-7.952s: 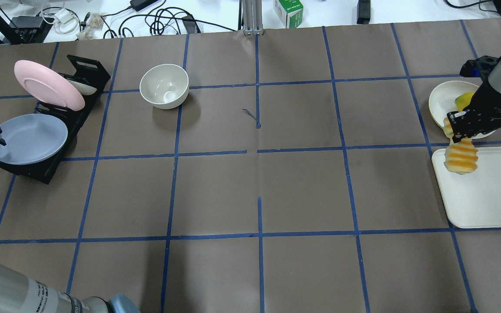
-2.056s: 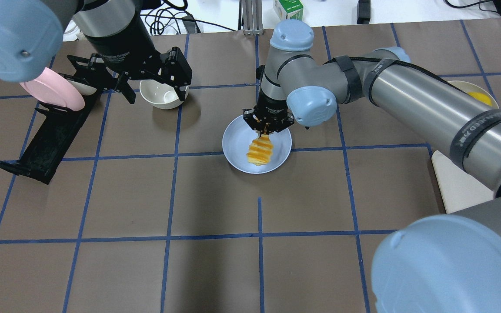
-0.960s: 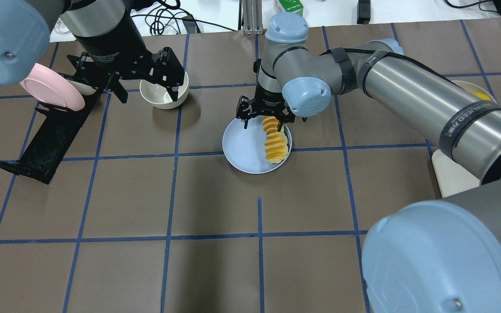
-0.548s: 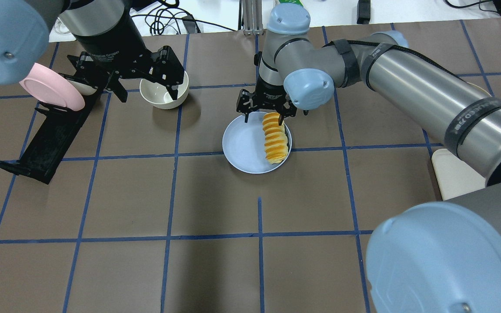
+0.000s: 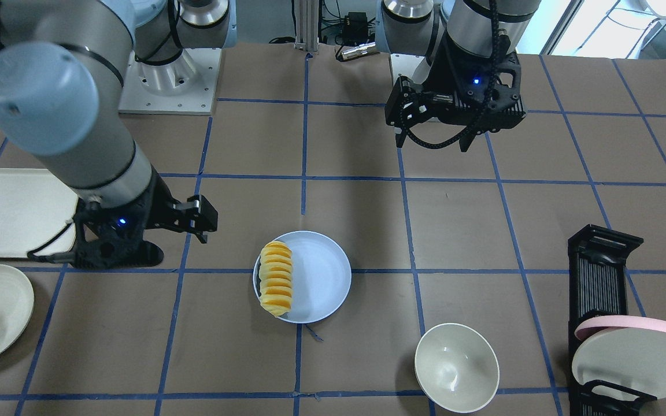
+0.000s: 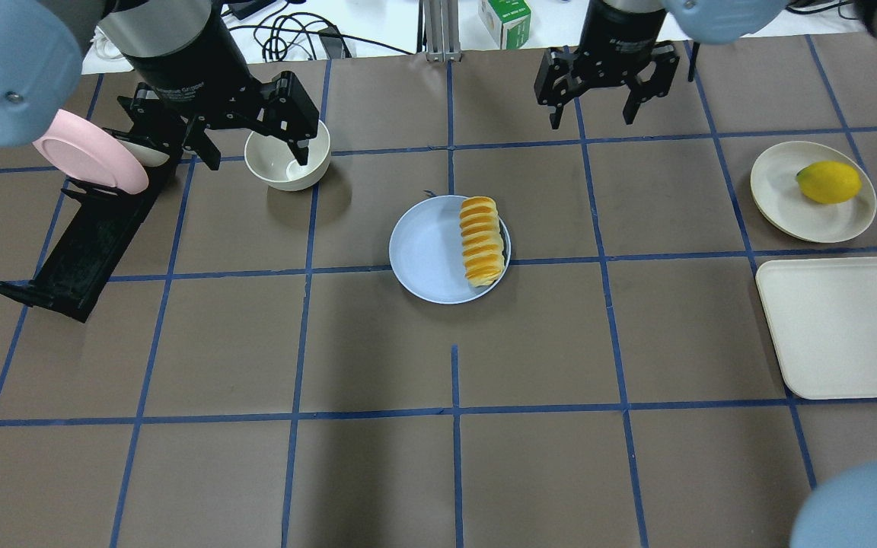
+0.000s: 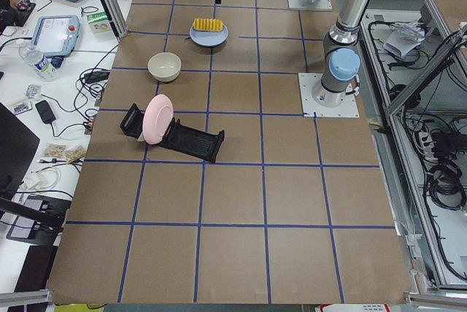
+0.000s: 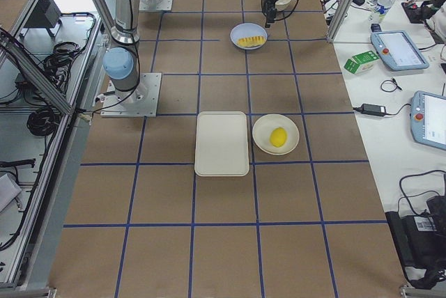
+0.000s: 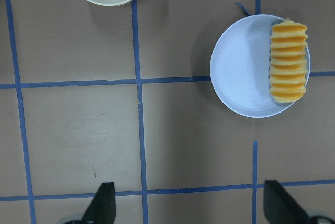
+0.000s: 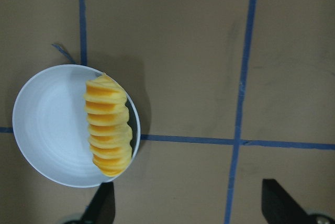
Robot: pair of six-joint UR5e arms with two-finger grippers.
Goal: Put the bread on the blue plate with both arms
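- A brown paper-covered table (image 6: 377, 358), taped into blue squares, is filling the scene, with cables and desks lying beyond its far edge.
- The blue plate (image 6: 427, 255) is sitting at the table's middle, probably so that either arm can reach it.
- The bread (image 6: 482, 240) is lying flat along the plate's right side, riding on the rim, with its near end poking just over the edge.
- The right gripper (image 6: 591, 116) is hanging well apart from the plate, jaws spread wide and holding nothing.
- The left gripper (image 6: 258, 156) is hovering high above bare table, likewise gaping and empty; the task is looking finished.
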